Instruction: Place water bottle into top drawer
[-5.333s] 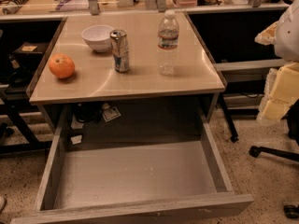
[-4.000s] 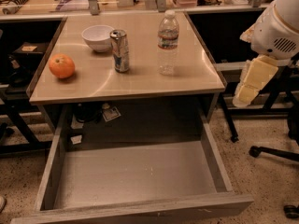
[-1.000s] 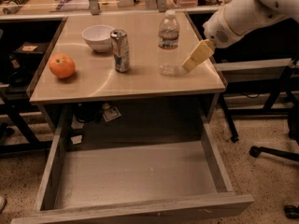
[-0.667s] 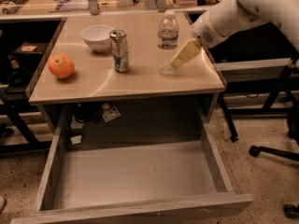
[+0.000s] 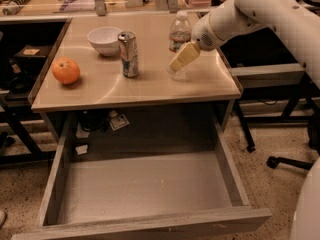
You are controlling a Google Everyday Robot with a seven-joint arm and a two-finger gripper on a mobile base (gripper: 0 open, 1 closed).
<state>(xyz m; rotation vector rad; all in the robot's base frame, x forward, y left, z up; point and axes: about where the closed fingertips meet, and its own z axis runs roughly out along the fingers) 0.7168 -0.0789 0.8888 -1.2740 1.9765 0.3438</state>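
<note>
The top drawer (image 5: 145, 186) is drawn wide open beneath the counter (image 5: 150, 86), its pale floor bared, presumably so that a bottle can be lowered straight in. The tool (image 5: 184, 57) is held low against the near side of the water bottle (image 5: 179, 34), which stands upright at the counter's front right. Whether anything is gripped cannot be told. To its left, 1 can (image 5: 129, 54), 1 bowl (image 5: 104, 39) and 1 orange (image 5: 65, 70) are spread well apart on the smooth tan top, and speckled flooring is seen below.
</note>
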